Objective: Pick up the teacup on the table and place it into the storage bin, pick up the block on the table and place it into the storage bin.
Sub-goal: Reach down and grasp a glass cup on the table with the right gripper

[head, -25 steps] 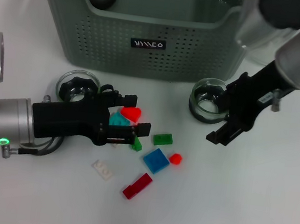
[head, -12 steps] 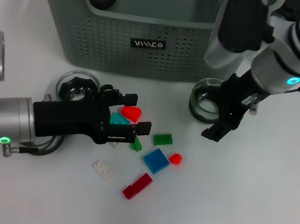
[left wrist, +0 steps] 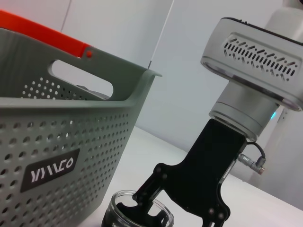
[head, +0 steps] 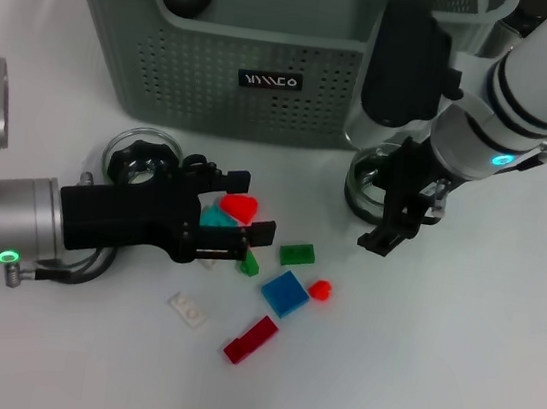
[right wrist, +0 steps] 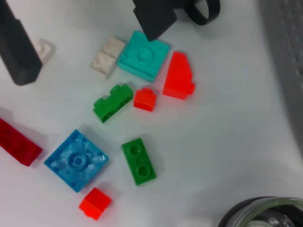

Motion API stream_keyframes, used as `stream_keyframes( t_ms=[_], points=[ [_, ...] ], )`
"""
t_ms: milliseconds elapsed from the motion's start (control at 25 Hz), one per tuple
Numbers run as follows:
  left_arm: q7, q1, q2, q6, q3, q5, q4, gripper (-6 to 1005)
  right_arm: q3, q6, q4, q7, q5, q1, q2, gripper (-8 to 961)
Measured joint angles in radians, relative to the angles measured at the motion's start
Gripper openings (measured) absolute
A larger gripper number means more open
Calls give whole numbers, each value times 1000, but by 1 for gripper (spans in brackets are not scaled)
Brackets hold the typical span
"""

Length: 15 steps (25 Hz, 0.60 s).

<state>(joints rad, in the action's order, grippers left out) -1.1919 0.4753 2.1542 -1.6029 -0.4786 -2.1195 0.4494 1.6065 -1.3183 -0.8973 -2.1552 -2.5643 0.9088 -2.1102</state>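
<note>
My right gripper point(head: 393, 212) has swung left, fingers spread over the teacup's point(head: 364, 189) rim.
My forearm slants down past the bin point(head: 269, 83), hiding part of the cup. My left gripper point(head: 249, 207) lies level, fingers spread above the blocks point(head: 285, 292); some blocks beneath them are covered.

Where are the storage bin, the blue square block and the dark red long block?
storage bin point(head: 169, 80), head view, perforated front wall.
blue square block point(head: 284, 293), head view, top face.
dark red long block point(head: 251, 340), head view, middle of its top.
</note>
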Motion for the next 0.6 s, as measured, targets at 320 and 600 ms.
stream_keyframes(
  t_ms=[320, 600],
  points=[
    [0, -2, 1, 1, 0, -2, 0, 843, 19, 18, 15, -22, 0, 6, -1, 860],
    [1, -3, 3, 2, 0, -4, 0, 843, 43, 23, 38, -23, 0, 11, -1, 505]
  ],
)
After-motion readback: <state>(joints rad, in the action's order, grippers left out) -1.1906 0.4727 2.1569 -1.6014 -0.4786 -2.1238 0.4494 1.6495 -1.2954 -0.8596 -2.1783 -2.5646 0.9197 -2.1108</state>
